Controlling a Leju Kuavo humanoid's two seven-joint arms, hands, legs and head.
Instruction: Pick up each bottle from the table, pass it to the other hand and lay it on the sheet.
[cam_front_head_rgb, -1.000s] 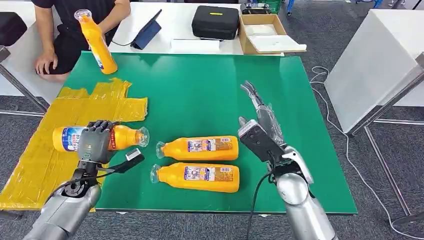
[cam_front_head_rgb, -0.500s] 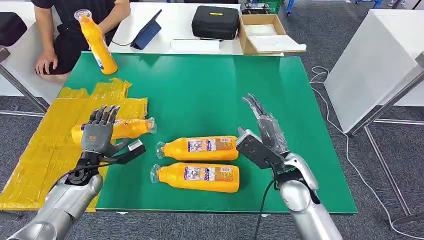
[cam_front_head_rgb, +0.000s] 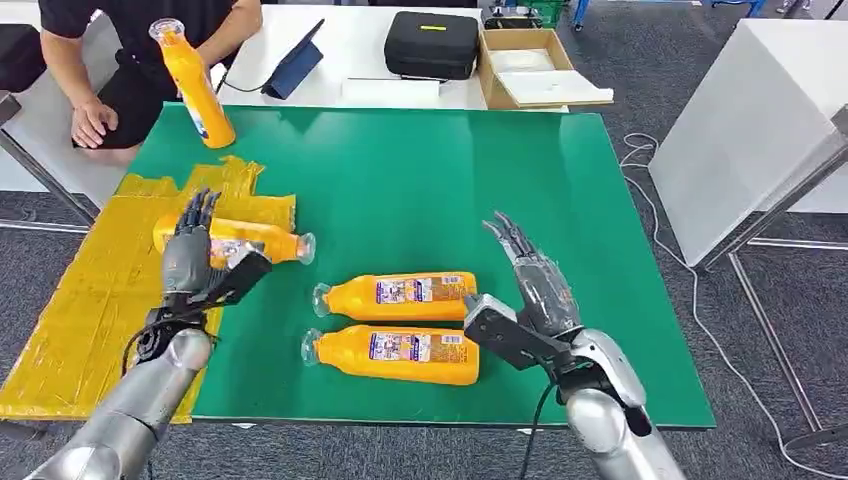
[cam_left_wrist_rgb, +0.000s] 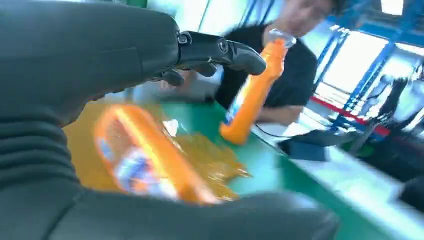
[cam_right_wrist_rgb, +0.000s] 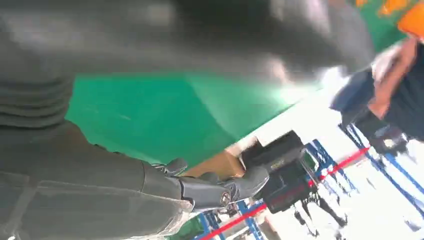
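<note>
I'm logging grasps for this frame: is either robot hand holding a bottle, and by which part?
Neither. The left hand is open above the bottle lying on the yellow sheet; the right hand is open, empty.

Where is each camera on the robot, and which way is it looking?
Head view: high on the robot, looking down at the green table; both silver arms, the left hand and the right hand show.
Left wrist view: behind the left hand, facing the lying bottle, the yellow sheet and a person.
Right wrist view: behind the right hand, facing across the table.
Shared: head and left wrist views both show the lying bottle on the sheet and the upright bottle.
</note>
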